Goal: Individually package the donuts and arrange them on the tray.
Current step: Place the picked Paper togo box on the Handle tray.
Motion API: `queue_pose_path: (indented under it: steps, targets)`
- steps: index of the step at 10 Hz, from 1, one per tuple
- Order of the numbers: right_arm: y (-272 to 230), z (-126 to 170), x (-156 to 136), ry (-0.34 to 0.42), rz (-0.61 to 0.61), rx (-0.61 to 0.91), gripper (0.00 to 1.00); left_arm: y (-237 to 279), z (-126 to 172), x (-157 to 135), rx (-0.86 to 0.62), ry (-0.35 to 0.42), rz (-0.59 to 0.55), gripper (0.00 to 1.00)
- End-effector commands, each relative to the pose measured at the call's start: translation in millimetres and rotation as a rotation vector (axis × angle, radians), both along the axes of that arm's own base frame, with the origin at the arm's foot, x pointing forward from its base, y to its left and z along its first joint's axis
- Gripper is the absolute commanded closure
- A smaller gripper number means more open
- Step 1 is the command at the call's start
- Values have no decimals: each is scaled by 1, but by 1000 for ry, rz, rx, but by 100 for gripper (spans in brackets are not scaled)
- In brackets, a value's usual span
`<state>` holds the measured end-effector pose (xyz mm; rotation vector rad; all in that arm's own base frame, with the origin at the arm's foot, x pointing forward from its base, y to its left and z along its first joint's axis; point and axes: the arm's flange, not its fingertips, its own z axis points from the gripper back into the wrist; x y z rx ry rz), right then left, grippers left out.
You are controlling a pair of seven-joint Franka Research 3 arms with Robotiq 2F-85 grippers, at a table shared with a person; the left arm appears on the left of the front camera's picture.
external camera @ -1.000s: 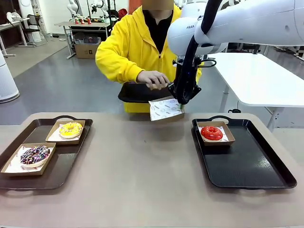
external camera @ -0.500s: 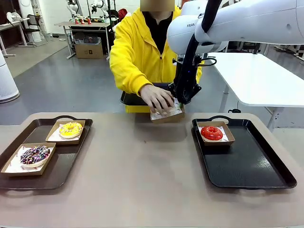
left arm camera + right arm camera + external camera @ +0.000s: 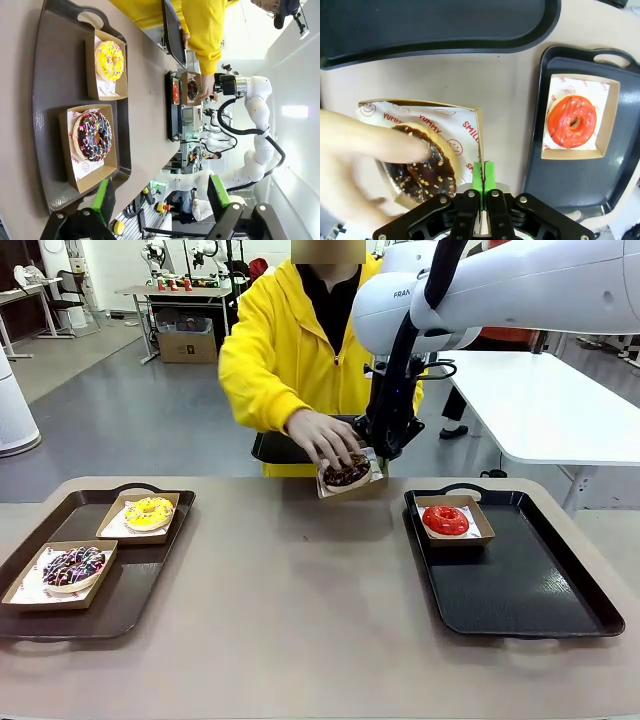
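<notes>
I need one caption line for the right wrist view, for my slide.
Right gripper, shut on the box edge, holds it while a person's hand sets in a chocolate donut; red donut already boxed on tray.

table (image 3: 300, 590): plain tan top, rounded corners | left side: brown tray (image 3: 130, 595) sitting flat, two boxed donuts in it | right side: black tray (image 3: 530, 585), one boxed red donut at its far corner | far edge: another black tray (image 3: 420, 25), can't tell if it's actually resting there
</notes>
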<state>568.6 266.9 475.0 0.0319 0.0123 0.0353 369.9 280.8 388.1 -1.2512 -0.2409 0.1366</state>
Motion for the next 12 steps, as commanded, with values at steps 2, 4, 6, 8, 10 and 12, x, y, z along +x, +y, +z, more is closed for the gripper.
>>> queue_pose_path:
  steps: [2,4,6,8,10,12]
  targets:
    - [-3,-1,-5,3,-7,-1,100,-2,3,-3,-6,-9,7,3]
    - [-3,-1,-5,3,-7,-1,100,-2,3,-3,-6,-9,7,3]
    - [-21,10,-26,5,60,17,99,-2,3,-3,-6,-9,7,3]
    - [-69,44,-84,-66,20,-42,99,-2,3,-3,-6,-9,7,3]
    - [-132,67,-129,-74,-31,-10,99,-2,3,-3,-6,-9,7,3]
    - [-189,57,-147,-38,-1,-56,99,-2,3,-3,-6,-9,7,3]
